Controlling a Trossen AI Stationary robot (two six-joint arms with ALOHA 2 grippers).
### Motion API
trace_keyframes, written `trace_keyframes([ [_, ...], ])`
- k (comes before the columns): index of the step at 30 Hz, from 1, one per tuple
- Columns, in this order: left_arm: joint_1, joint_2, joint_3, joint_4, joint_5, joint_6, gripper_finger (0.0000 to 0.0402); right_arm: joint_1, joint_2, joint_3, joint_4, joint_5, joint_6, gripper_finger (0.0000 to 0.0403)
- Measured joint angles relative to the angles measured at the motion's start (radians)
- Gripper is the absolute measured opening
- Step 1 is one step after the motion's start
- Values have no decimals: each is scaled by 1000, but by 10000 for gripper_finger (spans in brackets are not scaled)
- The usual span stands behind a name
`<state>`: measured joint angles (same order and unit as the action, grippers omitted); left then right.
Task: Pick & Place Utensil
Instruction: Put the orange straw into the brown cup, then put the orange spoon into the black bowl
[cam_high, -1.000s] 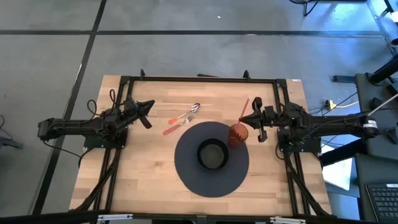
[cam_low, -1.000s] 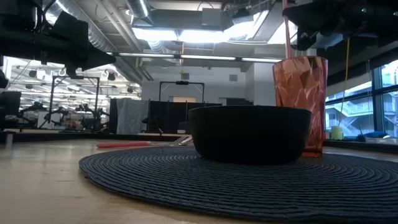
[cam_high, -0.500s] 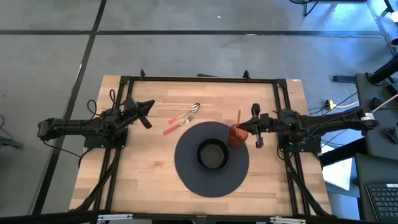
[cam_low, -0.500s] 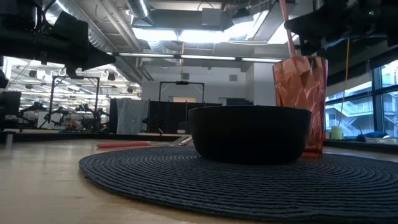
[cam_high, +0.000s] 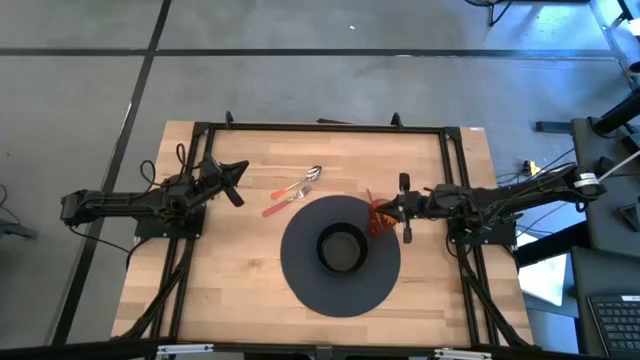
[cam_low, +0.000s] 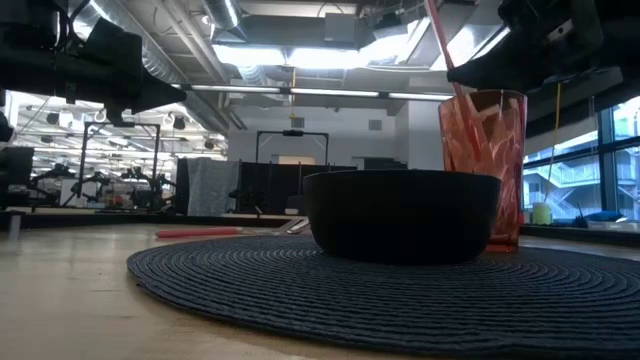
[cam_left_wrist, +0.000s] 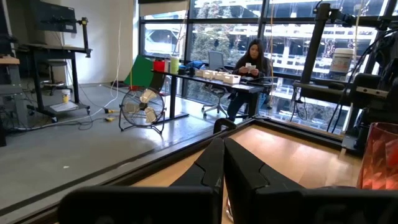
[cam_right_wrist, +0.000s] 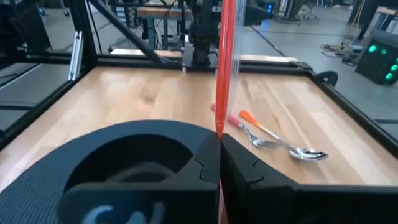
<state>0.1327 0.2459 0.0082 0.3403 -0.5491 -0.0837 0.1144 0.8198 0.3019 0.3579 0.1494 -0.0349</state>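
Right gripper (cam_high: 392, 210) is clamped on a red-handled utensil (cam_right_wrist: 224, 68) and sits right over the red tumbler (cam_low: 482, 165) at the edge of the round dark placemat (cam_high: 300, 275), so this reads as the placing step, with the utensil's lower end already down inside the cup and the handle sticking up at a slant (cam_low: 438, 35). The next move, by my read, calls for letting the fingers part and lifting straight away without catching the handle or nudging the tumbler, which stands just beside the black bowl (cam_high: 341, 248) (a tip here would be the obvious hazard). The left gripper (cam_high: 238, 168) waits off at its own side of the wooden table (cam_high: 230, 290), fingers pressed together on nothing. Now the count: one tumbler, one bowl, one placemat, one utensil in the grip, and two more utensils lying on the bare wood near the mat's far edge, an orange-handled spoon (cam_right_wrist: 292, 148) and a red-handled one (cam_high: 282, 207) that lies beside it, its head too small to name.
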Motion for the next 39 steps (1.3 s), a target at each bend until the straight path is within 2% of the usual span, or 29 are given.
trace_keyframes([
  [20, 0, 0, 0, 0, 0, 0, 4, 1, 26, 1, 20, 8, 50, 19],
  [24, 0, 0, 0, 0, 0, 0, 4, 1, 26, 1, 43, 8, 57, 43],
  [34, 0, 0, 0, 0, 0, 0, 4, 1, 26, 1, 33, 35, 88, 137],
  [39, 0, 0, 0, 0, 0, 0, 4, 1, 11, 3, 41, 75, 57, 158],
])
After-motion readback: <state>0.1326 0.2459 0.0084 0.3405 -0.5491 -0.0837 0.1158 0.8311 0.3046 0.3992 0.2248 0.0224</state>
